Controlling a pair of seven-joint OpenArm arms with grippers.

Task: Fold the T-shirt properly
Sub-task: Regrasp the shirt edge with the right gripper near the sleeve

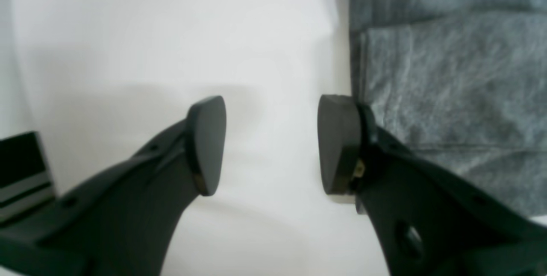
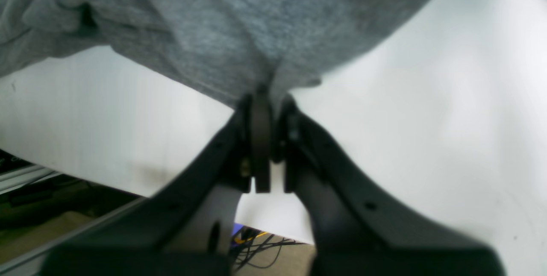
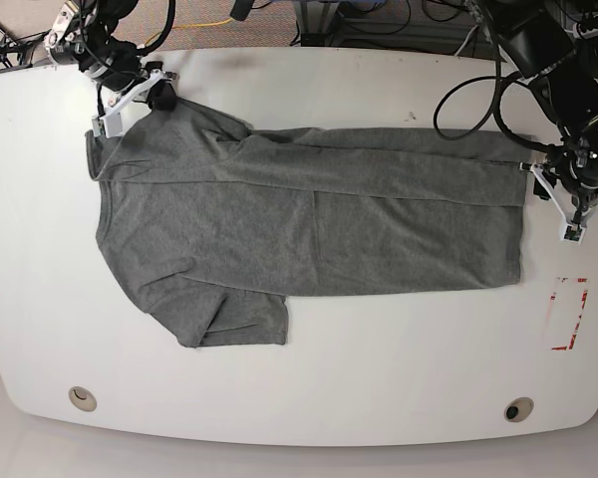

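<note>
Grey T-shirt (image 3: 309, 224) lying flat on the white table (image 3: 379, 388): right gripper (image 2: 267, 96) pinches its far shoulder, left gripper (image 1: 271, 143) hangs spread beside its hem; the fold should probably stay level, edges aligned.

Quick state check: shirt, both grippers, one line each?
T-shirt: grey, spread flat on the white table, far long edge folded in over the body, near sleeve still out.
right gripper: shut on T-shirt, pinching the cloth at the shoulder end and lifting it off the table.
left gripper: open, holding nothing, just off the shirt's hem end.
</note>
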